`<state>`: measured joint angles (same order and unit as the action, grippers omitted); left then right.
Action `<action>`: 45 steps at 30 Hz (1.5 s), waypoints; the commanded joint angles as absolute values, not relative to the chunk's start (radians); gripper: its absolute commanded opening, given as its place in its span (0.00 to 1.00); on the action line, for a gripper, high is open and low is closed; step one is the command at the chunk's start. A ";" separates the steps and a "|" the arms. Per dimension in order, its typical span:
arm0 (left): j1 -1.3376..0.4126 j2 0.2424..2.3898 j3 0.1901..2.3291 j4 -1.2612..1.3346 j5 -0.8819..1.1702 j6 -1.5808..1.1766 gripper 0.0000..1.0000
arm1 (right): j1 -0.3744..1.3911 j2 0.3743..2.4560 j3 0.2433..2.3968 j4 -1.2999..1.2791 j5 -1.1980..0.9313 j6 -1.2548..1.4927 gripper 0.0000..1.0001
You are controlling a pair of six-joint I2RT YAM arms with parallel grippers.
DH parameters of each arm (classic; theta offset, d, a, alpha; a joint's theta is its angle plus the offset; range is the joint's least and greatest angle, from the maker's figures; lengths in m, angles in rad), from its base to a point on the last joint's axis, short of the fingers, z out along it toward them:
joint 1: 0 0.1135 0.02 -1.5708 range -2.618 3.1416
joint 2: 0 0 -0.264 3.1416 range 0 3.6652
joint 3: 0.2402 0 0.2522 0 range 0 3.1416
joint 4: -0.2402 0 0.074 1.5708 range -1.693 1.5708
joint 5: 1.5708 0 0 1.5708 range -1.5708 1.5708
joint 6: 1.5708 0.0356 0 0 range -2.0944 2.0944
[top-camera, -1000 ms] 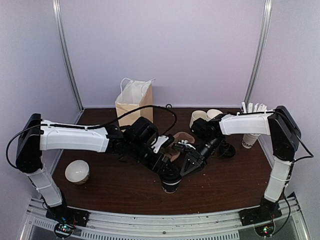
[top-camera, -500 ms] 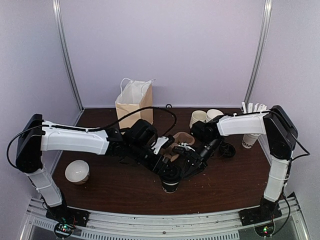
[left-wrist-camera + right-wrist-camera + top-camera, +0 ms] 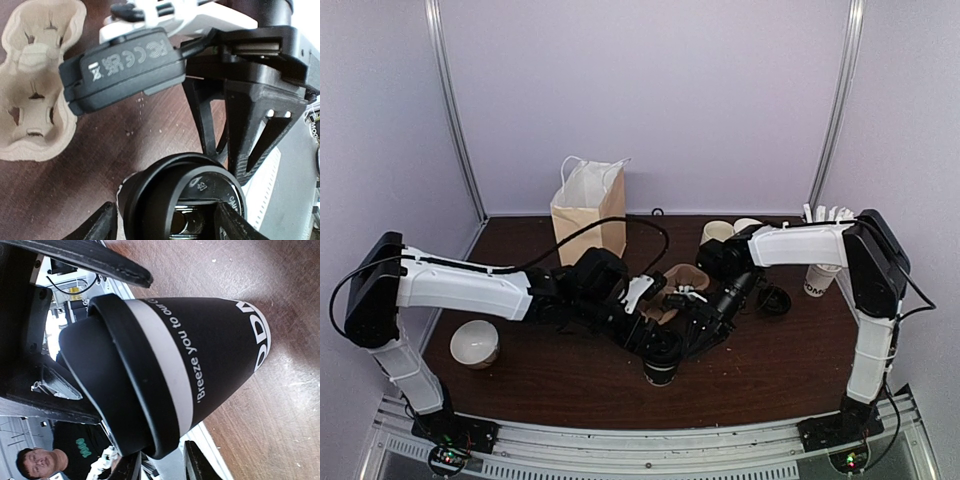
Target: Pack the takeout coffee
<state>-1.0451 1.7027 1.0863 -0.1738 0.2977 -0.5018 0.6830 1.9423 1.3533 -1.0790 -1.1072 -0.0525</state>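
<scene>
step: pre-pack. I read this as a grab or handover of the small black paper cup with white band and black lid (image 3: 661, 368); it's not bagged yet.
cup: upright on the dark brown wooden bench (image 3: 570, 390), near the front edge, centre.
left gripper (image 3: 167, 222): spread wide either side of the lid; I can't tell if it bears on it.
right gripper (image 3: 167, 367): mostly shut by the lid, not around the cup body, so not clamped.
next: I'd want one firm hold, the other arm clear, then lift and carry to the tan paper bag with white handles (image 3: 588, 205), well apart at the back.
room: pale lilac walls; moulded pulp cup carrier (image 3: 40, 80) lies near the cup.
</scene>
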 commanded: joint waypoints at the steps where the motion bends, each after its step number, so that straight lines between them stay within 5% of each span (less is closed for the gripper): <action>1: -1.091 1.776 0.943 -0.223 0.131 -0.448 0.68 | 0.688 1.985 1.375 -0.914 -0.836 -0.085 0.28; 10: -1.125 1.755 0.914 -0.163 0.065 -0.433 0.68 | 0.677 1.956 1.449 -0.964 -0.870 -0.168 0.30; 18: -1.125 1.732 0.950 -0.195 0.098 -0.444 0.68 | 0.656 1.694 1.469 -1.129 -0.818 -0.352 0.42; 24: -1.126 1.734 0.928 -0.138 0.132 -0.474 0.68 | 0.692 1.516 1.292 -1.013 -0.884 -0.474 0.24; 30: -1.124 1.757 0.940 -0.136 0.163 -0.486 0.68 | 0.812 1.440 1.235 -0.962 -0.688 -0.660 0.18; 34: -1.122 1.773 0.944 -0.131 0.151 -0.507 0.68 | 0.950 1.466 1.268 -1.025 -0.578 -0.805 0.29; 45: -1.093 1.768 0.915 -0.117 0.130 -0.535 0.68 | 1.143 1.508 1.250 -0.867 -0.294 -0.755 0.25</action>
<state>-1.1000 1.6993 0.9867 0.0830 0.1864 -0.5529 1.1168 1.4971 1.2518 -0.9535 -0.4358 -0.7700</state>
